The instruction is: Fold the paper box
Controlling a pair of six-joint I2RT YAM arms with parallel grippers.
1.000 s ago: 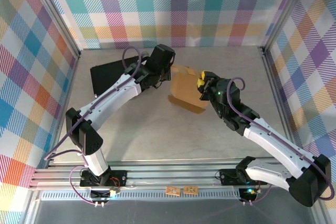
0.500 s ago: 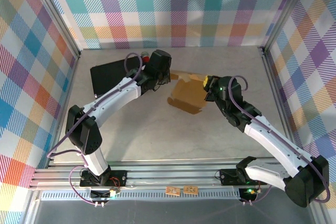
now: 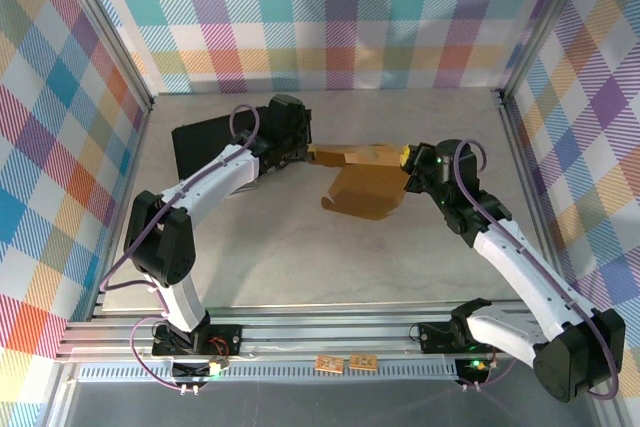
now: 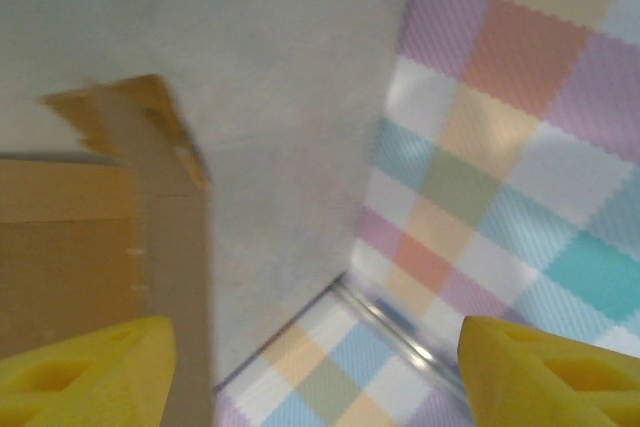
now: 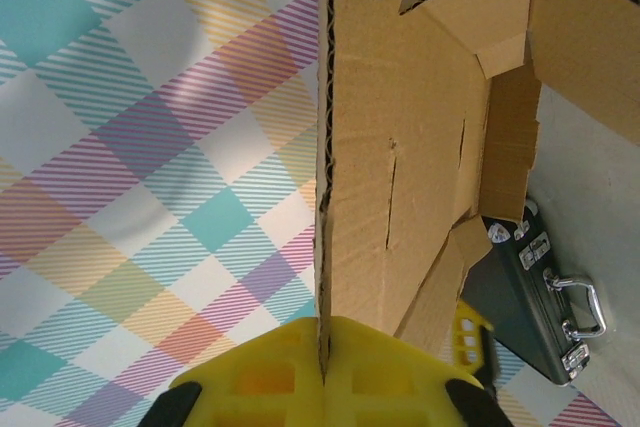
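Observation:
The brown paper box (image 3: 365, 192) lies half-unfolded at mid table, one panel raised on edge. My right gripper (image 3: 407, 162) is shut on that panel's right end; in the right wrist view its yellow fingers (image 5: 322, 352) pinch the corrugated edge of the cardboard (image 5: 420, 147), which rises straight up from them. My left gripper (image 3: 303, 150) sits at the box's left tip. It is wide open (image 4: 315, 372), with a flap of the box (image 4: 100, 247) beside its left finger (image 4: 85, 367) and nothing between the fingers.
A black case (image 3: 205, 142) lies at the back left behind the left arm; its latches and handle appear in the right wrist view (image 5: 535, 317). Plaid walls and metal rails (image 3: 525, 162) close in the table.
My right gripper has pulled right with the cardboard edge, standing the panel up and stretching the box out. My left gripper has opened and come lower at the box's left tip.

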